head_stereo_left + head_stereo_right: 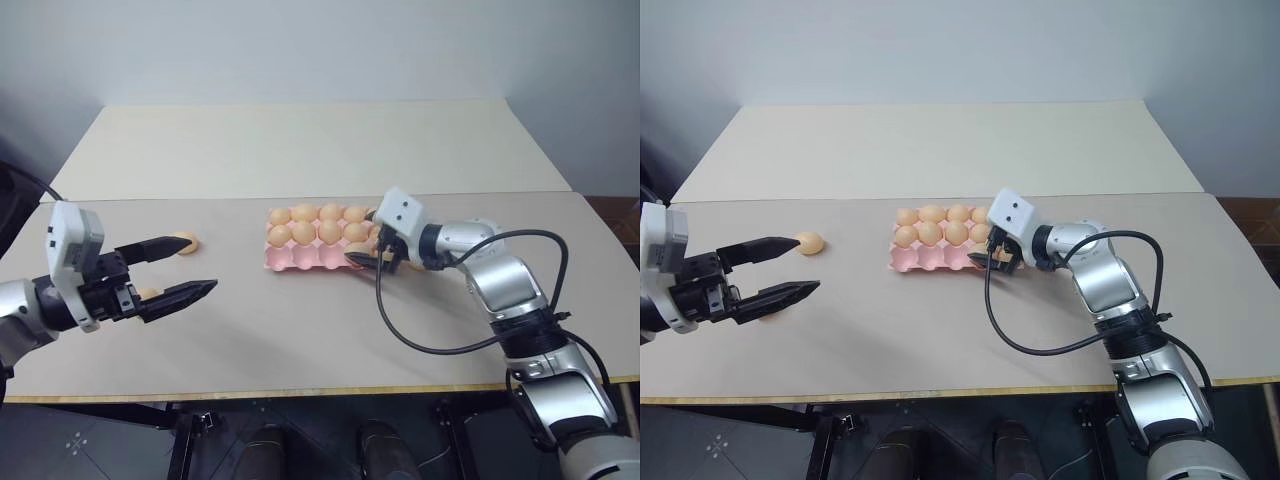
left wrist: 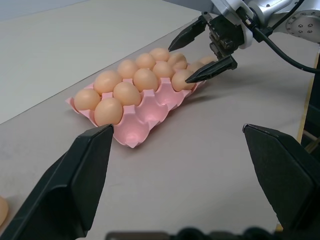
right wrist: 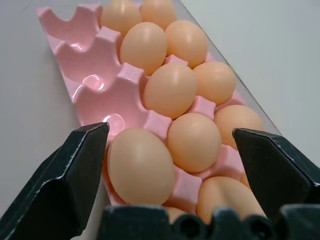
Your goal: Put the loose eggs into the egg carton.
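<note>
The pink egg carton (image 1: 300,260) lies mid-table with eggs (image 1: 303,232) filling its two far rows. My right gripper (image 1: 368,248) hovers open at its right end. Its fingers (image 3: 75,170) straddle, without touching, an egg (image 3: 140,167) seated in the near row's cup next to the end one. The near-row cups (image 3: 90,85) left of that egg are bare. My left gripper (image 1: 203,263) is open above the table to the left, holding nothing. One loose egg (image 1: 185,242) rests just past its upper fingertip. Another loose egg (image 1: 148,293) peeks out behind its lower finger.
The beige table (image 1: 300,330) is joined to a second table (image 1: 300,150) behind it, with a seam just beyond the carton. A black cable (image 1: 400,335) loops from the right arm over the table's near side. The front edge (image 1: 300,397) runs close below the arms.
</note>
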You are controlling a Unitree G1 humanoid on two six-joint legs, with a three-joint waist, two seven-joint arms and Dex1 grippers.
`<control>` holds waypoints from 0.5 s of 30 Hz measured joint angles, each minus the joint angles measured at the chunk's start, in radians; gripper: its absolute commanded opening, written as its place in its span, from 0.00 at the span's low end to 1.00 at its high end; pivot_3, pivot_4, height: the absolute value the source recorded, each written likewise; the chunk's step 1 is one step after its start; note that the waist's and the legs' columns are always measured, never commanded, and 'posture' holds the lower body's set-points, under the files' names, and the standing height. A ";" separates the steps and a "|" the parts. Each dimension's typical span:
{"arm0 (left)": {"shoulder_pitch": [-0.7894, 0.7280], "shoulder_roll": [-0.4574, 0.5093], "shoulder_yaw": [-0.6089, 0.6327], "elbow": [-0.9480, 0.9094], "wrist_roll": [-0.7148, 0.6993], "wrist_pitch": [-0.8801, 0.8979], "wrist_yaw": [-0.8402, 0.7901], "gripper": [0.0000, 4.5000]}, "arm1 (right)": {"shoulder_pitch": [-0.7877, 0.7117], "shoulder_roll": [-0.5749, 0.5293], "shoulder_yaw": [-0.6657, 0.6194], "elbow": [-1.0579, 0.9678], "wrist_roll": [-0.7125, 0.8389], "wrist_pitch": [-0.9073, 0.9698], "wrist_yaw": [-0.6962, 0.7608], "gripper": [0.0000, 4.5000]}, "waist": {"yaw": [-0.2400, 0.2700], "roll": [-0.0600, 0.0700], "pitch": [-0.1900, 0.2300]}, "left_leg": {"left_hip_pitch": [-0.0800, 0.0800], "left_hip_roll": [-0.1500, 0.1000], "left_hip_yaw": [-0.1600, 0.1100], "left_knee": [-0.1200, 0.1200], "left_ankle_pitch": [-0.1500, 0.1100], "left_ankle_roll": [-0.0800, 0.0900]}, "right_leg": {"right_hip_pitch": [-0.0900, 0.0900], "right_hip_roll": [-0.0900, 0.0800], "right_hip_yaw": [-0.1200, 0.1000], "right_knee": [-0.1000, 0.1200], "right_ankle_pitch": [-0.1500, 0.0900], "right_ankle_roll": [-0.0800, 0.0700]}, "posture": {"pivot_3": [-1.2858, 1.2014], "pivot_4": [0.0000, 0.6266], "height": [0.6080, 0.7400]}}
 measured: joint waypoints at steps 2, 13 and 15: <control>-0.001 0.000 -0.001 0.005 0.004 -0.003 -0.002 1.00 | 0.024 -0.032 -0.057 -0.061 0.036 0.025 0.004 0.99 | 0.004 0.000 0.000 | -0.001 0.000 0.000 0.000 0.000 0.000 | 0.000 0.000 0.000 -0.001 0.000 0.000 | 0.52 0.24 1.00; 0.031 0.008 -0.005 0.106 0.100 -0.080 -0.072 1.00 | 0.489 -0.324 -0.581 -0.422 0.408 0.186 0.192 0.99 | 0.019 0.000 0.000 | 0.004 0.001 0.002 0.000 0.000 0.001 | 0.005 0.001 0.000 -0.001 0.000 0.000 | 0.52 0.24 1.00; 0.035 0.009 -0.005 0.112 0.104 -0.080 -0.080 1.00 | 0.556 -0.336 -0.596 -0.423 0.409 0.183 0.204 0.99 | 0.015 0.000 0.000 | 0.005 0.001 0.003 0.000 0.000 0.001 | 0.006 0.001 0.001 -0.001 0.000 0.000 | 0.52 0.24 1.00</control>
